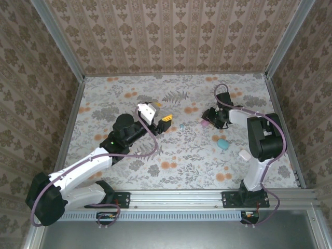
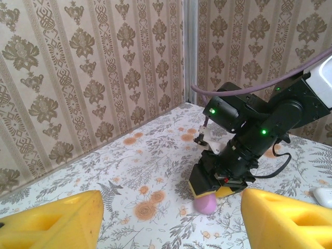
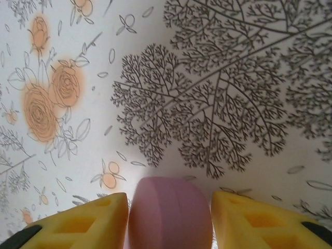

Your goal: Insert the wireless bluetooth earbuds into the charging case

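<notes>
Top external: left claw [image 1: 165, 121] hung over the middle of the tabletop [image 1: 181, 155], yellow fingers spread, nothing between them. Right claw [image 1: 208, 119] was down at 3 o'clock from it, over a pink charging case [image 1: 204, 124]. Between the two claws lay a tiny light-blue earbud [image 1: 182, 126], judging by its look; too small to be certain. Teal case [image 1: 223, 143] sat at 5 o'clock from the pink one, and the white case [image 1: 244, 154] further along that line. Both were well apart from either claw.

Left wrist: own fingers stood wide at 7 and 5 o'clock, with bare cloth between. Right claw was straight ahead, nose down over the pink case, which rested on the tabletop.

Right wrist: yellow fingers [image 3: 88, 220] flanked the pink case at 6 o'clock, very close on both sides. Could not tell whether they pinched it or merely bracketed it. Lid looked shut.

Risks, as judged:
- The case is rounded and glossy, so a slack or off-centre squeeze could let it squirt out or roll.
- With the lid shut, no bud can go in.
- The bud is tiny and lies between both arms, so a careless sweep could flick it away.
</notes>
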`<state>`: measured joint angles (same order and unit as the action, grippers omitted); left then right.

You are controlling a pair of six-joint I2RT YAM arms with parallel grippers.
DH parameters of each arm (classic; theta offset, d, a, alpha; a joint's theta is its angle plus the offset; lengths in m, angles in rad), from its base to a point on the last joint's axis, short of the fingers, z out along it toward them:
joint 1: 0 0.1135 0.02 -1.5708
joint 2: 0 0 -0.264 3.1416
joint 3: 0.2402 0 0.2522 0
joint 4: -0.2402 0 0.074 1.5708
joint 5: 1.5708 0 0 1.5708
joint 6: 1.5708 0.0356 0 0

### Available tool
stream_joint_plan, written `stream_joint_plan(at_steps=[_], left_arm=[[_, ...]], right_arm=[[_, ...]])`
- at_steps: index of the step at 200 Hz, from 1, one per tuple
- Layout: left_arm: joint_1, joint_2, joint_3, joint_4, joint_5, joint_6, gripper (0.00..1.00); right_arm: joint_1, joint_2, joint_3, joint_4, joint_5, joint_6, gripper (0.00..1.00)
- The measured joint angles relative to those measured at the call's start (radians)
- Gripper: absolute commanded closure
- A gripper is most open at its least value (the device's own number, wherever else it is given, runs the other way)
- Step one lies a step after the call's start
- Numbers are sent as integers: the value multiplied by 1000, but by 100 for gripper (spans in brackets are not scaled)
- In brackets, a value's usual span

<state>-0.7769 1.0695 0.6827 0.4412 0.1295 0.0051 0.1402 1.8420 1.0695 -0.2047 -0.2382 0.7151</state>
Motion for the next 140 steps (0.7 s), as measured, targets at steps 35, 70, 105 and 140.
stream_joint_plan(at_steps=[35,70,105,140], left_arm=[[1,-5,-2,0,0,0,29],[1,-5,-2,0,0,0,29],[6,-5,-2,0,1,0,29],[6,-5,-2,0,2,0,29]], right_arm=[[-1,-40,-9,-33,19,-24,51],[-7,-77,-39,-56,25,-35,47],[-13,-119,-66,-73,-1,-35,44],[-6,-120,-66,-74,-69,-30,42]])
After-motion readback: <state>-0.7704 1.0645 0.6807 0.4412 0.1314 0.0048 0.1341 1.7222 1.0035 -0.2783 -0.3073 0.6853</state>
